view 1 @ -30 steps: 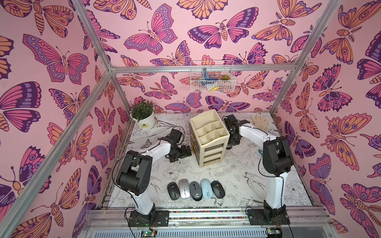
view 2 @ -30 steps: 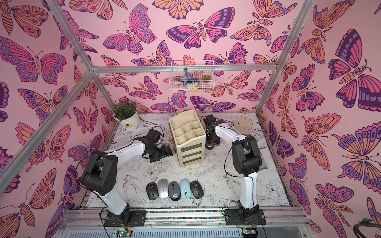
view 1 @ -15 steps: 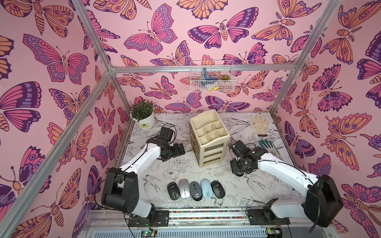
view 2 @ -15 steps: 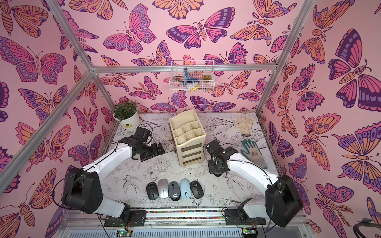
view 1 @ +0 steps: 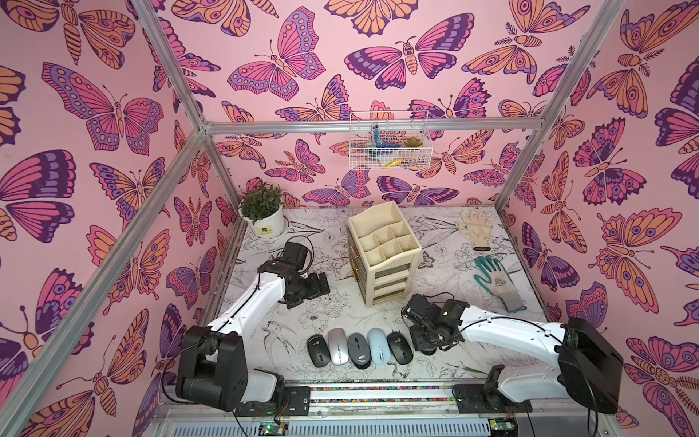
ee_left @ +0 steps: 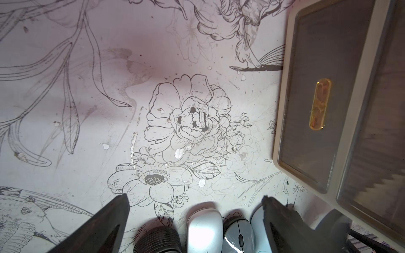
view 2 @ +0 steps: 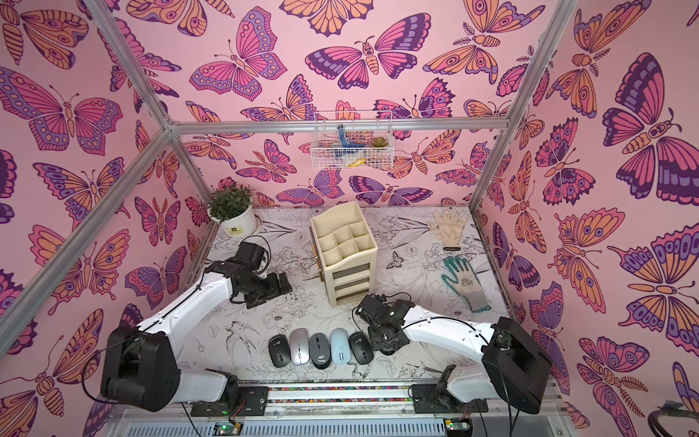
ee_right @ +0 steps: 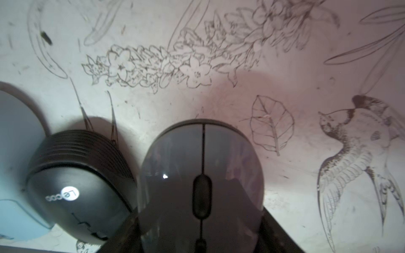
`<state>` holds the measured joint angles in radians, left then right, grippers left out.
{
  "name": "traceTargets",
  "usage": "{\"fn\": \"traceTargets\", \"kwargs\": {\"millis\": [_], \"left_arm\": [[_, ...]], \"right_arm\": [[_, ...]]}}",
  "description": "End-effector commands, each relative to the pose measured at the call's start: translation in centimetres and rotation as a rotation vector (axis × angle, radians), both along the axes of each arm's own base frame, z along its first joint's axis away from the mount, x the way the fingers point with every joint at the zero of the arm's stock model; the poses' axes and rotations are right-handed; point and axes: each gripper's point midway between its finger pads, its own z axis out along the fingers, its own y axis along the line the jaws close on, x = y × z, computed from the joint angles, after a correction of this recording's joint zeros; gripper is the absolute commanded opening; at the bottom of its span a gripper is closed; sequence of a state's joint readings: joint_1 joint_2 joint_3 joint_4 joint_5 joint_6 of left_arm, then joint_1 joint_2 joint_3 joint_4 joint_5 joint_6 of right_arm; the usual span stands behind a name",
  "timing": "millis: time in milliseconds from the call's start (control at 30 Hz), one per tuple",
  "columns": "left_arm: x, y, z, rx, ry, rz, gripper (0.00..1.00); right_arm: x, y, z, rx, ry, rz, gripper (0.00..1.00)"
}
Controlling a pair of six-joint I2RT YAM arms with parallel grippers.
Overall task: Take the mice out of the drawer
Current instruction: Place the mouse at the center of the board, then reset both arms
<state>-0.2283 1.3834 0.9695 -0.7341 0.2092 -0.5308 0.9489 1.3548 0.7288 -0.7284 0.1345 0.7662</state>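
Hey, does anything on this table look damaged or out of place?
Nothing spilled. The printed table surface is chipped in spots, seen in the left wrist view, and the drawer organizer stands turned at an angle to the table's edges.

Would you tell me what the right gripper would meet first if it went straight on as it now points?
Likely the bare table beside the nearest black mouse; the grey mouse in the right gripper would land first.

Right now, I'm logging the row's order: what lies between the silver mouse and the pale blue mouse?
One dark grey mouse, between silver mouse and pale blue mouse, shown in both top views.
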Motion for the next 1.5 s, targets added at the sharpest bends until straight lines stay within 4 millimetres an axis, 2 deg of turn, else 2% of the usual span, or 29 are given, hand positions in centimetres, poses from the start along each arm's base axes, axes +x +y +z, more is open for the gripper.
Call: {"fn": "traceTargets", "kwargs": {"millis": [0, 67, 167, 233, 367, 433, 500, 600, 700, 800, 867, 933, 1000, 1133, 1200, 1367, 1467], "left_arm": [[-0.5, 0.6, 0.2, 0.023, 0.014, -0.005, 1.0], [-0.5, 0.7, 0.3, 0.03, 0.015, -0.002, 1.0], [-0.4, 1.0, 0.5, 0.043, 0.01, 0.001, 1.0], [-0.4, 1.1, 0.7, 0.047, 0.007, 0.002, 1.0], [-0.3, 1.7, 1.1, 0.055, 0.0, 0.007, 1.0], [-0.1, 2.4, 1.2, 0.059, -0.008, 0.019, 1.0], [0.2, 3.2, 1.2, 0.068, -0.013, 0.021, 1.0], [0.3, 5.6, 0.6, 0.159, -0.008, 0.047, 1.0], [1.5, 7.9, 1.1, 0.244, -0.148, 0.087, 1.0], [2.5, 10.6, 3.3, 0.348, -0.326, 0.183, 1.0], [3.4, 11.5, 4.1, 0.411, -0.433, 0.202, 1.0], [4.0, 12.8, 4.4, 0.498, -0.49, 0.21, 1.0], [4.5, 14.4, 3.7, 0.604, -0.516, 0.234, 1.0], [6.7, 14.2, 1.3, 0.635, -0.655, 0.171, 1.0], [7.8, 13.3, -0.1, 0.597, -0.719, 0.133, 1.0], [10.4, 12.1, 0.7, 0.568, -0.874, 0.071, 1.0], [11.0, 11.9, 0.0, 0.558, -0.905, 0.057, 1.0]], "right_arm": [[-0.4, 0.7, 0.0, 0.011, -0.017, -0.021, 0.6], [-0.7, 0.5, 0.1, 0.0, -0.02, -0.019, 0.66], [-0.6, -0.1, 0.9, -0.014, -0.042, -0.029, 0.82], [-0.6, -0.3, 2.0, -0.004, -0.059, -0.027, 0.99], [-0.1, -1.2, 4.3, -0.002, -0.122, -0.045, 0.99], [1.1, -2.1, 5.8, -0.01, -0.217, -0.084, 0.99], [2.3, -2.1, 6.9, 0.01, -0.259, -0.085, 0.99], [4.8, -2.2, 8.4, 0.048, -0.282, -0.109, 0.99], [7.2, -3.1, 9.5, 0.086, -0.277, -0.139, 0.99], [9.0, -4.6, 10.5, 0.102, -0.286, -0.17, 0.99], [9.9, -5.8, 10.8, 0.105, -0.281, -0.191, 0.99], [10.5, -6.6, 10.8, 0.107, -0.27, -0.196, 0.99], [11.0, -7.6, 10.6, 0.086, -0.261, -0.202, 0.99], [11.7, -10.1, 9.8, 0.056, -0.229, -0.243, 0.99], [12.1, -12.2, 9.6, 0.038, -0.228, -0.294, 0.99], [13.2, -15.6, 9.1, 0.028, -0.244, -0.396, 0.99], [14.2, -16.7, 8.9, 0.01, -0.254, -0.442, 0.99]]}}
